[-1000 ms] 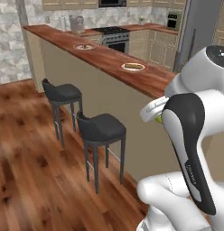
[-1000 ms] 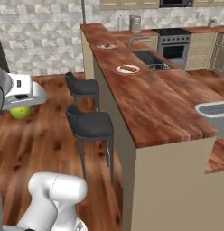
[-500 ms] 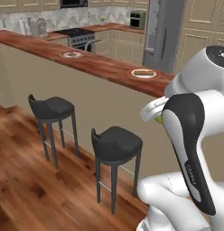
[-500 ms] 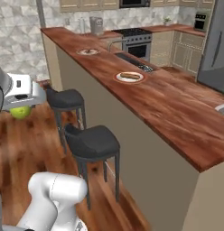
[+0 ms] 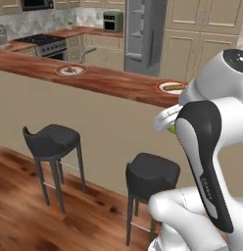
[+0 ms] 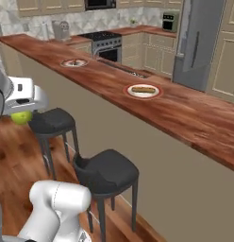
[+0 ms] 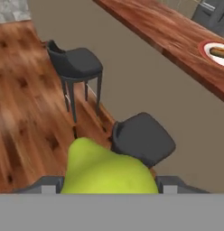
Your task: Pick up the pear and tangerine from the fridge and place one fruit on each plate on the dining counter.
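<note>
View swung: the base has turned toward the dining counter. Pincer clamps pear for carriage; nearer plate lies ahead.

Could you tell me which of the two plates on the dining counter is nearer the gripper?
The plate holding a brown item, closer to the fridge; the other plate lies farther along, toward the stove.
</note>
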You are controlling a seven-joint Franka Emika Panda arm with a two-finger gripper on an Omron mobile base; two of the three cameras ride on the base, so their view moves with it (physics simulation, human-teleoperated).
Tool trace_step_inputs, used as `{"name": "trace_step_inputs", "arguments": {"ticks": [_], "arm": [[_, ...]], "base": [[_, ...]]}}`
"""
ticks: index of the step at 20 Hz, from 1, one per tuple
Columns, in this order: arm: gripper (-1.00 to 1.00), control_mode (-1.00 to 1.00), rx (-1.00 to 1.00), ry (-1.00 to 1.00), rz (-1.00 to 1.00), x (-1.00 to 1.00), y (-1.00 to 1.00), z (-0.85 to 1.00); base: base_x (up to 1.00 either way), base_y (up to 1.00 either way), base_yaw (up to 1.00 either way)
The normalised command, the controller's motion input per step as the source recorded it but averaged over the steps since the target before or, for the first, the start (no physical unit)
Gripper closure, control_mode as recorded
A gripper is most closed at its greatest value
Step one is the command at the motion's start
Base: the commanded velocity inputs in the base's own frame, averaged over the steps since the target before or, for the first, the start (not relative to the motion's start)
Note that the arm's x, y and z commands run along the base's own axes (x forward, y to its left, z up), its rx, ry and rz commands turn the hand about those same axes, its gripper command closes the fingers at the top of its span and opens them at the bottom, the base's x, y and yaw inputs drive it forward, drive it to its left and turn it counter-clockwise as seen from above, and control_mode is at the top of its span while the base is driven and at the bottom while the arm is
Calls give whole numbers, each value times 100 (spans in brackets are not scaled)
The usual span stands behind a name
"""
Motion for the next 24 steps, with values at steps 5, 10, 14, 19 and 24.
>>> {"name": "trace_step_inputs", "arguments": {"ticks": [5,10,14,19,24], "arm": [[100,100,0,0,0,0,0,0],[100,100,0,0,0,0,0,0],[100,100,0,0,0,0,0,0],[100,100,0,0,0,0,0,0],[100,100,0,0,0,0,0,0]], "base": [[29,100,-40],[27,100,-40],[27,100,-41],[27,100,-43],[27,94,-54]]}}
